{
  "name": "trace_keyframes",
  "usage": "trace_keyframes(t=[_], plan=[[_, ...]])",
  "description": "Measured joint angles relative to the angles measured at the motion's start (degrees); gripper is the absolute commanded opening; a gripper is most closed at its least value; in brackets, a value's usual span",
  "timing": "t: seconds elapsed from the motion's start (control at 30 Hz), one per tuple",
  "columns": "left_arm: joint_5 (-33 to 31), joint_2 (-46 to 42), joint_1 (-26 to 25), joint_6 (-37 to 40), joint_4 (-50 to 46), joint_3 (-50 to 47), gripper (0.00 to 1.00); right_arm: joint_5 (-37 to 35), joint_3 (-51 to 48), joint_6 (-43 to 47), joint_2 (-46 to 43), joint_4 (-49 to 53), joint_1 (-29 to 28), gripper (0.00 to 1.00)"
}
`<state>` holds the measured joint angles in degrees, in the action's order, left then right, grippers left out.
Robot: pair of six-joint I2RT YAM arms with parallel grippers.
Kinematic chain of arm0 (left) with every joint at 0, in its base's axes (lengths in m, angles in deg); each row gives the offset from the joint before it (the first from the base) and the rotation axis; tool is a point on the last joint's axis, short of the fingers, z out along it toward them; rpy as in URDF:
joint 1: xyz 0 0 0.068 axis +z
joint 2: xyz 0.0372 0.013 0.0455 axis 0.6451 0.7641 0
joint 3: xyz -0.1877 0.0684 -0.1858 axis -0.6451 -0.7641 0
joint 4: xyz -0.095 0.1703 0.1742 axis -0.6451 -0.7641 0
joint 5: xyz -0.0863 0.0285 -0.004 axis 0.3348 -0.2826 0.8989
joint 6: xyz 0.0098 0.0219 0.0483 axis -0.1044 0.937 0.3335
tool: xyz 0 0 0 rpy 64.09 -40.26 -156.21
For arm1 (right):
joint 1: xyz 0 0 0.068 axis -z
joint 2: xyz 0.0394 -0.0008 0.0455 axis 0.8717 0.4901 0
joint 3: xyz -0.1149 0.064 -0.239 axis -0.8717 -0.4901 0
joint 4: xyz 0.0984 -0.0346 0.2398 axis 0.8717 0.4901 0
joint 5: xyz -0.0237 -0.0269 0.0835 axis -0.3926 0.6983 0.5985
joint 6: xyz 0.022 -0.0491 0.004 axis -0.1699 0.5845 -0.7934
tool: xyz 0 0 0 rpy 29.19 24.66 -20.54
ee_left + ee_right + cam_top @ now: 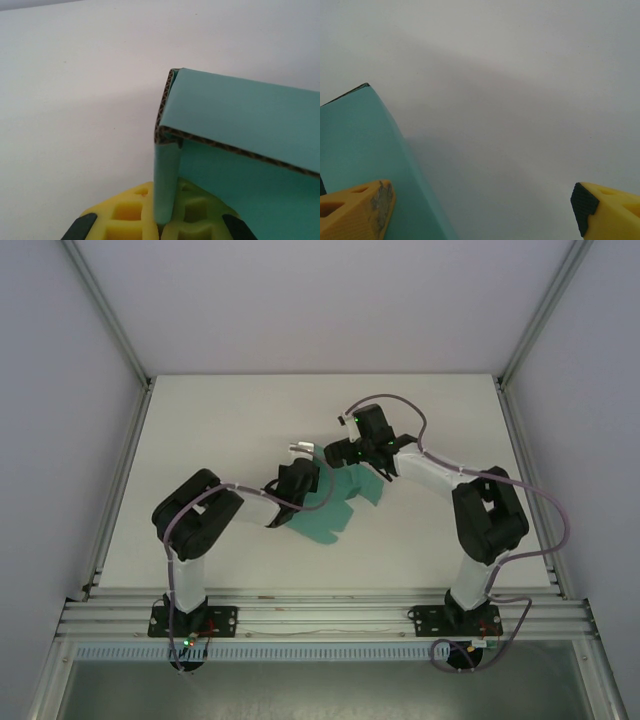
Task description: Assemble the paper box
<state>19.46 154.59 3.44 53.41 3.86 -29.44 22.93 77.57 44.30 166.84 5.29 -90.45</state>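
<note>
We see the teal-green, partly folded paper box (340, 505) (240, 115) (360, 150) of corrugated card lying near the middle of the white table (200, 440). Also near the table's middle, the left gripper (300, 452) (159, 220) is closed on one upright flap of the card, which is pinched between its yellow fingers (125, 215). The right gripper (345, 435) (480, 210), slightly toward the table's far side, stands wide open, with one finger beside a teal panel.
</note>
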Motion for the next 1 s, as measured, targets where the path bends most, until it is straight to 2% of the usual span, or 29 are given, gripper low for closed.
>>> trace_keyframes(t=[0.23, 0.47, 0.73, 0.8, 1.0], plan=[[-8.1, 2.0, -1.7, -4.9, -3.0, 2.6, 0.00, 0.0, 0.7, -2.6, 0.9, -0.4, 0.0, 0.91], [-13.8, 2.8, -2.7, -8.7, -10.0, 5.8, 0.00, 0.0, 0.7, -4.2, 0.9, -0.3, -0.1, 0.91], [-8.3, -3.6, -1.9, -9.7, -11.0, 0.2, 0.00, 0.6, 1.4, -6.5, -0.8, 3.4, 0.8, 0.96], [-6.8, -5.6, -1.3, -9.2, -11.2, -1.4, 0.00, 1.2, 0.9, -6.9, -3.3, 5.0, 2.4, 1.00], [-4.7, -13.2, -0.4, -8.1, -10.9, -4.8, 0.00, 3.6, -3.3, -7.2, -16.7, 5.8, 11.0, 1.00]])
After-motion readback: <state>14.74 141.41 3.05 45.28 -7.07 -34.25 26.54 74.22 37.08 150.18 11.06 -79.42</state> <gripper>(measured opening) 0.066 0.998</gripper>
